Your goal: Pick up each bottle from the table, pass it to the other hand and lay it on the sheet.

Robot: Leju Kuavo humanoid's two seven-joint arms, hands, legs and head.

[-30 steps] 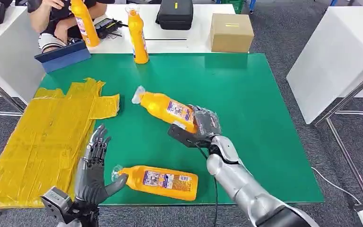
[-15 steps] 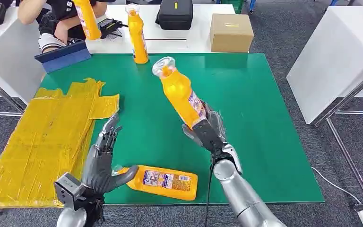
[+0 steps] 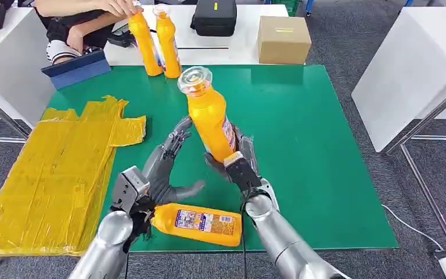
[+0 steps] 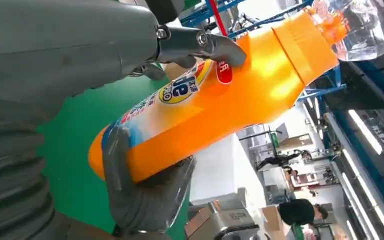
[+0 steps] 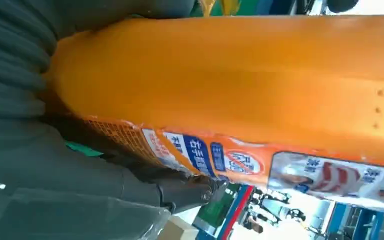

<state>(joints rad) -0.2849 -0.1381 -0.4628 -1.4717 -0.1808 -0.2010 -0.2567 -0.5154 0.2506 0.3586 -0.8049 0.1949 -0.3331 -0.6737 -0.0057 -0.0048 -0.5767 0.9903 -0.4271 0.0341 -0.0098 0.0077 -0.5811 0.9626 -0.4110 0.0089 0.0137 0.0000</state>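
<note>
Right hand (image 3: 238,165) grips the base of an orange plastic bottle (image 3: 209,116), upright, clear cap up, above the green mat (image 3: 302,128). Left hand (image 3: 165,165) is spread beside it, fingertips at the bottle. Second bottle (image 3: 197,221) lies at the mat's near edge; crinkled yellow sheet (image 3: 52,168) off its left side.
Left wrist: fingers (image 4: 215,45) touch the glossy labelled bottle (image 4: 220,100).
Right wrist: smooth orange bottle (image 5: 240,85) against the ribbed grey right hand (image 5: 70,165).

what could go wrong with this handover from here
The right hand grips the raised bottle only at its base, so it may tip or slip as the left hand, fingers spread beside it, closes. The left forearm also hangs well above the lying bottle near the table's front edge, and could knock it off if it dips.
</note>
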